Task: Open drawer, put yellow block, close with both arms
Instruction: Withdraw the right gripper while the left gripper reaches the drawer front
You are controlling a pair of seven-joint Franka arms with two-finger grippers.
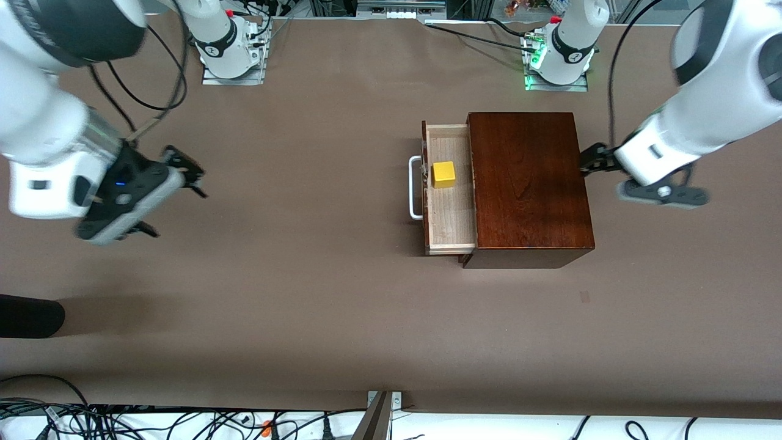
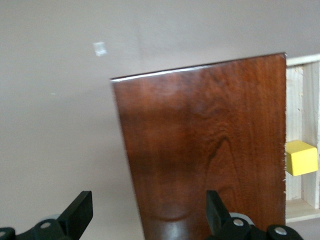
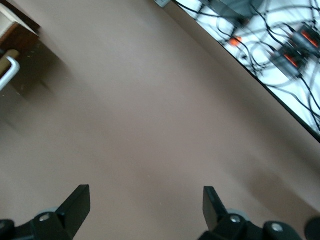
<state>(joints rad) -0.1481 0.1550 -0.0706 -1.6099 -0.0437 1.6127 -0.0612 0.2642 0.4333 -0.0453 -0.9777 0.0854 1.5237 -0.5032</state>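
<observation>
My right gripper (image 1: pixel 174 192) hangs spread wide over bare table (image 1: pixel 305 293), well apart from the drawer (image 1: pixel 451 227). My left gripper (image 2: pixel 147 212), fingers parted around nothing, sits at the box (image 1: pixel 525 183) end away from the drawer. The yellow block (image 1: pixel 443 174) lies in the pulled-out drawer. I judge the drawer stiff and easy-sliding: push its white handle (image 1: pixel 415 189) while bracing the box. Brown matte tabletop, cables along its edges.

the right gripper (image 1: pixel 174 192) hangs above the table near the right arm's end, fingers spread wide. the left gripper (image 1: pixel 595 160) hangs high at the left arm's end, fingers (image 2: pixel 80 212) apart, holding nothing.
</observation>
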